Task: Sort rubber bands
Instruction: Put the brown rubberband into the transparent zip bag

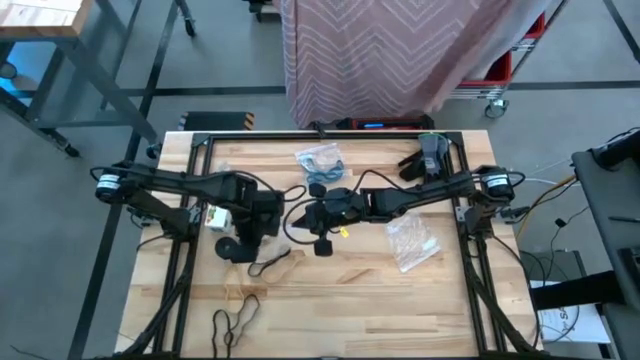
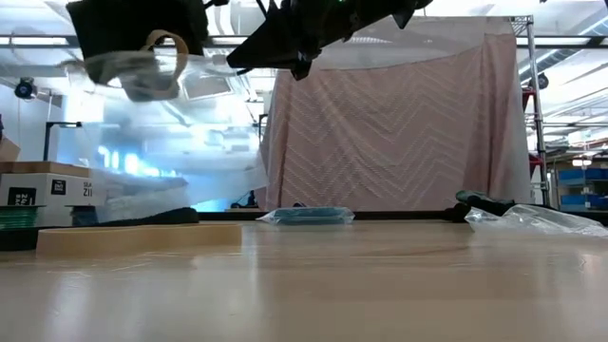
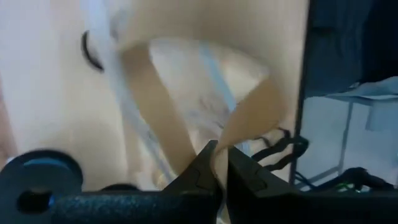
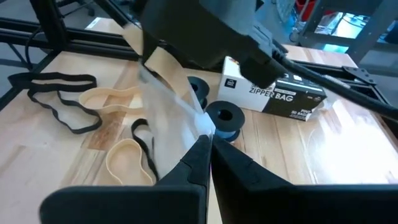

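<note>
Both arms are crowding the worktop centre; rubber bands are lying near its front left, a clear bag right, leaving bare wood front right.

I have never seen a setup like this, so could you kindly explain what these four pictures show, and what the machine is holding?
It is a robot with two dark arms over a wooden table, each ending in two fingers. One picture looks straight down, one looks level across the tabletop, and two come from cameras on the wrists. The left gripper is shut on a tan rubber band that sits in a clear plastic bag; the right gripper is shut on that bag's edge, holding it up. On the table lie more tan bands, black bands, a bag of blue bands, another clear bag, dark gloves and a zipper bag box.
</note>
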Tool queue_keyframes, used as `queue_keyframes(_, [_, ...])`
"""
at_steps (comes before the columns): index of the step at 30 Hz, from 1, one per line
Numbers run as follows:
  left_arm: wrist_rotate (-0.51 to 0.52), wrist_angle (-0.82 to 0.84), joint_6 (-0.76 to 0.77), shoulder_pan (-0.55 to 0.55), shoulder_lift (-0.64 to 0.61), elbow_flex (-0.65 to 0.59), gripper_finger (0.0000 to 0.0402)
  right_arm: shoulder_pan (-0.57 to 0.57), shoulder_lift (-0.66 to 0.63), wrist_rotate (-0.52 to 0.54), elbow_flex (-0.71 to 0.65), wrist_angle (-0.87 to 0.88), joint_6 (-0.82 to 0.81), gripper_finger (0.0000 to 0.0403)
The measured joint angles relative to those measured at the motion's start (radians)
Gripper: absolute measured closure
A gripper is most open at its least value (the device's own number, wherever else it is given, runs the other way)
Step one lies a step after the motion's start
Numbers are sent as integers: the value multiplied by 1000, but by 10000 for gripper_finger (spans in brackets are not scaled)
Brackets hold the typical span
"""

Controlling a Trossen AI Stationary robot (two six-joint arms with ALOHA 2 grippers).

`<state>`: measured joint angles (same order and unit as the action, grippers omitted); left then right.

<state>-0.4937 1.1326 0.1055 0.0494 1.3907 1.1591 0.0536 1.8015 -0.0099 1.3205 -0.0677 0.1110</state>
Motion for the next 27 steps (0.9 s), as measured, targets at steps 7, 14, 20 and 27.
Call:
queue_keyframes(7, [66, 62, -21, -7, 1, 74, 402, 0, 0, 2, 0, 1, -3, 403])
queue_keyframes(14, [162, 31, -63, -9, 0, 111, 402, 0, 0, 2, 0, -3, -2, 403])
queue_keyframes(20, [162, 28, -62, -8, 3, 96, 394, 0, 0, 1, 0, -2, 2, 403])
queue_keyframes(27, [179, 35, -67, -8, -4, 109, 366, 0, 0, 1, 0, 1, 2, 403])
